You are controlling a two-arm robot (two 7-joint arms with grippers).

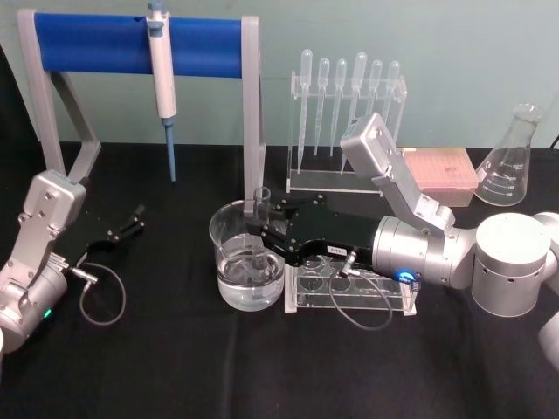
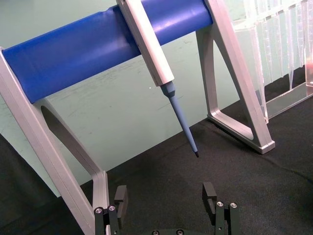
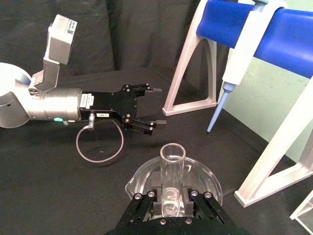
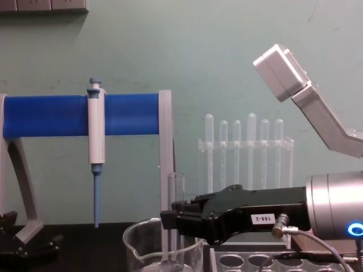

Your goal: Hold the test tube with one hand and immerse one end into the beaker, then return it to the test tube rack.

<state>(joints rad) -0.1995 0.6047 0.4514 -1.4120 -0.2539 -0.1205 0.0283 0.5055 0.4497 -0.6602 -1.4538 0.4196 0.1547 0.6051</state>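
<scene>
A: Where is the test tube [image 1: 260, 205]?
B: It stands straight up in the beaker [image 1: 218, 253]. Its round bottom end is down inside the glass. Its open top sticks up above the rim.
A: What is holding it?
B: The right claw [image 1: 259, 234]. It reaches in from the right, low over the rack [image 1: 306, 288]. Its two black fingers are closed tight on the tube, one on each side.
A: Is there water in the beaker?
B: There looks to be some clear water at the bottom. I cannot tell if the tube's end is in it.
A: Where is the beaker?
B: On the black counter [image 1: 175, 367], just beside the left end of the rack.
A: And the other claw?
B: The left claw [image 1: 131, 220] sits low on the left, well apart from the beaker, near the foot of the blue stand [image 1: 96, 45]. Its fingers are wide apart and hold nothing.
A: What hangs on the stand?
B: A white and blue pipettor [image 1: 162, 70], tip pointing down.
A: Anything at the back?
B: A row of thin droppers [image 1: 345, 87] in a clear holder, and a glass flask [image 1: 511, 161] on the far right.
</scene>
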